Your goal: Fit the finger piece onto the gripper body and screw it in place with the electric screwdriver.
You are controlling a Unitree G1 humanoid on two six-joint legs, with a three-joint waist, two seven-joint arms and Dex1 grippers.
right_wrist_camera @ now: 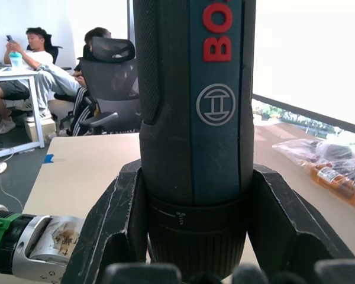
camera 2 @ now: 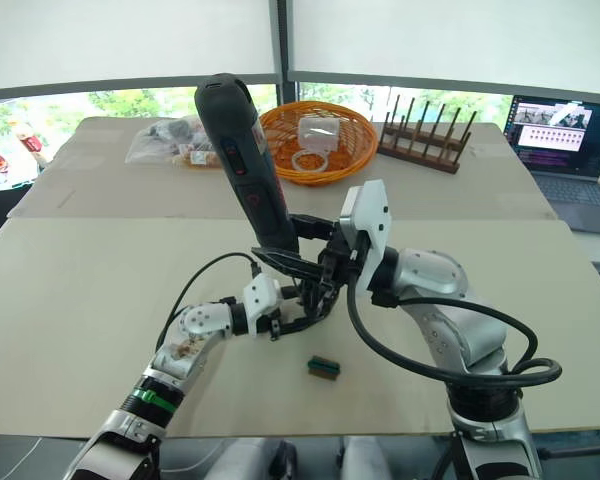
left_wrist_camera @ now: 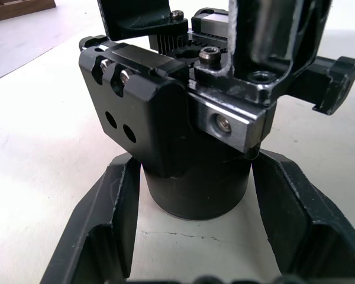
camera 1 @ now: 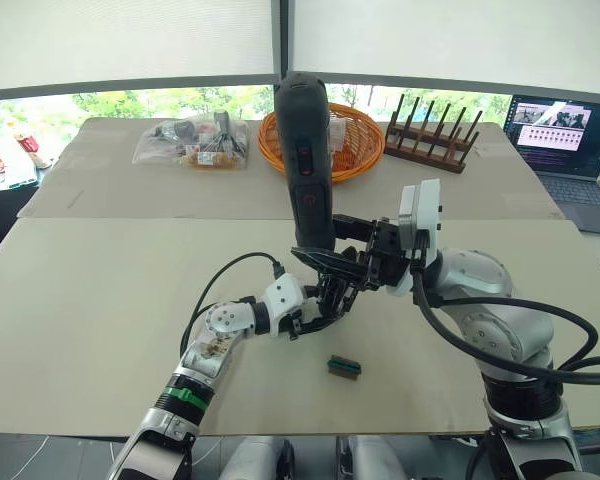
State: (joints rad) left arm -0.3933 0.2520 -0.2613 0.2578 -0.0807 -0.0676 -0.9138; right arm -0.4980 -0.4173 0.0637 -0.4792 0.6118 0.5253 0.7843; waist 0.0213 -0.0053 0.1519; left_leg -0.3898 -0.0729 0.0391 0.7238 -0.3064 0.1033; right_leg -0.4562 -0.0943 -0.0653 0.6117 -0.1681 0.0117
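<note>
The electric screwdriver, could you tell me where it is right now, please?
The electric screwdriver stands upright at the table's middle, clamped in the right gripper, directly above the gripper body that the left gripper holds.

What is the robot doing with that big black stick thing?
It is putting a small machine part together. Its right gripper holds an electric screwdriver upright, tip down. Its left gripper steadies the gripper body on the table, right underneath. A small green block lies nearby.
</note>
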